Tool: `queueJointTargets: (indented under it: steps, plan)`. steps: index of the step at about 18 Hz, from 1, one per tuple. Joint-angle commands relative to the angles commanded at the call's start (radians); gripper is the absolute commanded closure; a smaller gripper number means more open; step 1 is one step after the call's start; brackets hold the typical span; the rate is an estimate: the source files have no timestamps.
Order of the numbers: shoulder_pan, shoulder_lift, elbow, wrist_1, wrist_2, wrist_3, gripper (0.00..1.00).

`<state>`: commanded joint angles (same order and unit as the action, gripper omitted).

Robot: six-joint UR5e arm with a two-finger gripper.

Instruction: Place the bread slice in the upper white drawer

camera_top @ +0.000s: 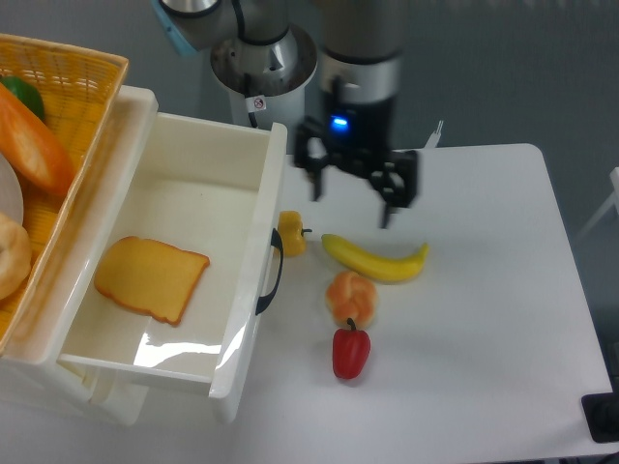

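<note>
Bread slice (152,279) is already lying flat on the floor of the upper white drawer (189,174), toward its front-left part, not touching the walls as far as I can see. So the placing step looks done; what's left is retreat at most.

Gripper (354,205) is open, fingers spread apart, nothing between them. It hangs over the worktop (484,319), outside the drawer, just past the drawer's front panel and dark handle (274,274).

Relative to the gripper:
- bread slice: well off to the image-left and lower in frame, on the far side of the drawer front, well apart from the fingers
- banana (375,259): just below the fingertips in frame, close
- small yellow pepper (291,233): beside the left-hand finger in frame, next to the drawer handle
- orange bun-like piece (351,296) and red pepper (351,352): further down, near each other, possibly touching

Wicker basket (68,116) with a long orange loaf (34,145) sits beyond the drawer, furthest from the gripper.

Next move, my read: no more grasping needed. Lift clear straight up so the open fingers don't clip the banana or the small pepper. Drawer is pulled out; the task says nothing about closing it.
</note>
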<state>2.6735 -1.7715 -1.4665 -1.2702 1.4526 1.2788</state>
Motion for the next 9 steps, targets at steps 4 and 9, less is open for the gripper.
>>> queueJointTargets:
  steps: [4,9]
  plan:
    - [0.045,-0.087,0.0,0.055,0.043,0.112,0.0]
    - [0.062,-0.192,0.006,0.055,0.141,0.243,0.0]
